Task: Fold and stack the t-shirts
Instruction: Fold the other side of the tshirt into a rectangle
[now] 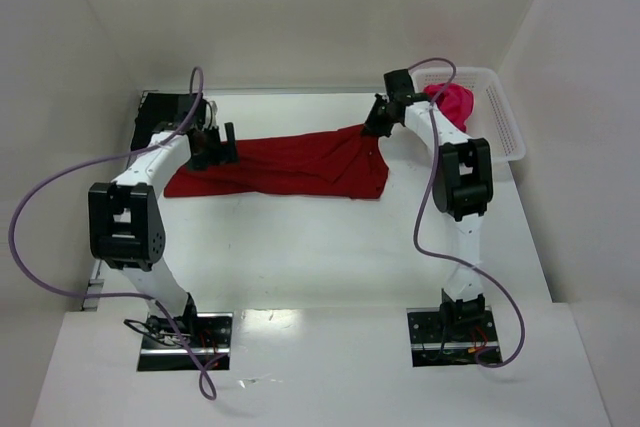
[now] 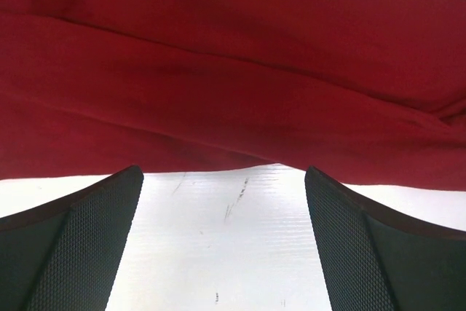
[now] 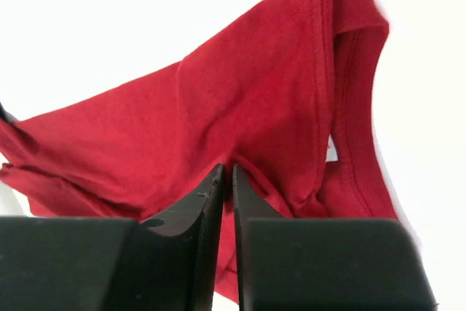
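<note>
A dark crimson red t-shirt lies stretched across the far half of the white table. My right gripper is shut on its right upper edge and lifts that corner; the right wrist view shows the jaws pinching the red cloth near the collar. My left gripper is open at the shirt's left end; in the left wrist view the fingers frame bare table with the red cloth just beyond them. A magenta-pink t-shirt lies bunched in the basket. The black t-shirt is mostly hidden; something dark lies behind the left arm.
A white plastic lattice basket stands at the far right corner of the table. White walls enclose the table on three sides. Purple cables loop from both arms. The near half of the table shows white surface.
</note>
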